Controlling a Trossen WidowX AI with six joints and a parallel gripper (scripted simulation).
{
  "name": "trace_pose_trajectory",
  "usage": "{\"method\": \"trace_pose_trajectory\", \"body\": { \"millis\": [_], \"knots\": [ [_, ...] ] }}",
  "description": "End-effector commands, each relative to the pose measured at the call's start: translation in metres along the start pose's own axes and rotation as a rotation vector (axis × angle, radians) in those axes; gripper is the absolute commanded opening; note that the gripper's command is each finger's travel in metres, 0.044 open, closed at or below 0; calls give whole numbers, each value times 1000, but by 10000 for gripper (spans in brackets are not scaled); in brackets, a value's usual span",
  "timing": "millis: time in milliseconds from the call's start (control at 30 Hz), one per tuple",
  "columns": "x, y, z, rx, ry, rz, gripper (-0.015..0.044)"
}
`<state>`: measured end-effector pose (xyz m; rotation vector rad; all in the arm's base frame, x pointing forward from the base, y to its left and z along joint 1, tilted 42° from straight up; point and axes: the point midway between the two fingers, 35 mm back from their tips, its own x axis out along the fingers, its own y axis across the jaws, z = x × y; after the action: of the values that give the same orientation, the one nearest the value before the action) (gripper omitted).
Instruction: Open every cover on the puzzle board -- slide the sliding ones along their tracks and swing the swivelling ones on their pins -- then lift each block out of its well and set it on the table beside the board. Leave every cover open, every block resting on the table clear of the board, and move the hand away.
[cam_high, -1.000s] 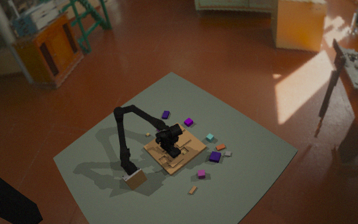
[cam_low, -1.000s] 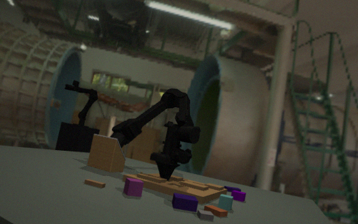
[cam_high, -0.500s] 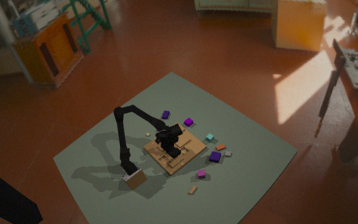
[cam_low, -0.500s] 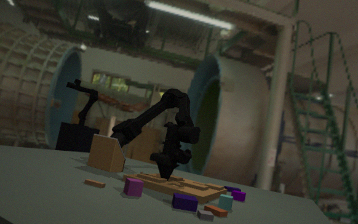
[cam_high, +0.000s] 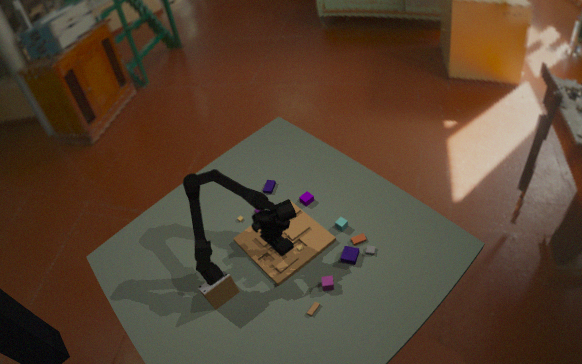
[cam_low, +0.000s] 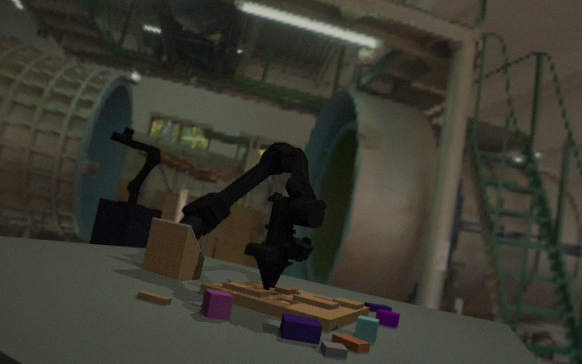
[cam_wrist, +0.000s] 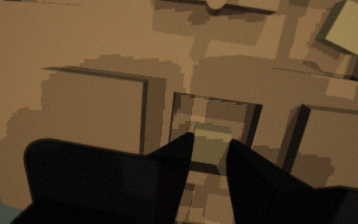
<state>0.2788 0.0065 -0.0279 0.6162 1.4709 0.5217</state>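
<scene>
The wooden puzzle board (cam_high: 322, 239) (cam_low: 330, 315) lies on the table. My gripper (cam_low: 269, 287) (cam_wrist: 210, 143) points down at it, shut on a pale yellow-green block (cam_wrist: 212, 145), which is at a square well (cam_wrist: 182, 107). How far the block is raised I cannot tell. Raised flat cover panels stand left (cam_wrist: 95, 110) and right (cam_wrist: 330, 145) of this well in the wrist view. A panel with a round knob (cam_wrist: 216, 4) is at its top edge. Another pale block (cam_wrist: 346, 29) (cam_high: 299, 247) is on the board. The arm hides part of the board in the top view.
Around the board lie a small yellow block (cam_high: 240, 218), a purple block (cam_high: 269, 186), a violet block (cam_high: 306, 198), a teal block (cam_high: 341, 223), an orange piece (cam_high: 358, 239), a dark blue block (cam_high: 350, 255), a grey piece (cam_high: 370, 250), a pink block (cam_high: 327, 283) and a tan piece (cam_high: 313, 309).
</scene>
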Motion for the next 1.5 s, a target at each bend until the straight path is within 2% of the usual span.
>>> {"method": "trace_pose_trajectory", "body": {
  "millis": [0, 733, 1467],
  "knots": [
    [-6, -1, 0, -5, 0, -6, 80],
    [-33, -1, -1, -3, 0, -4, 80],
    [-81, 4, 0, -1, 1, -9, 80]
  ]
}}
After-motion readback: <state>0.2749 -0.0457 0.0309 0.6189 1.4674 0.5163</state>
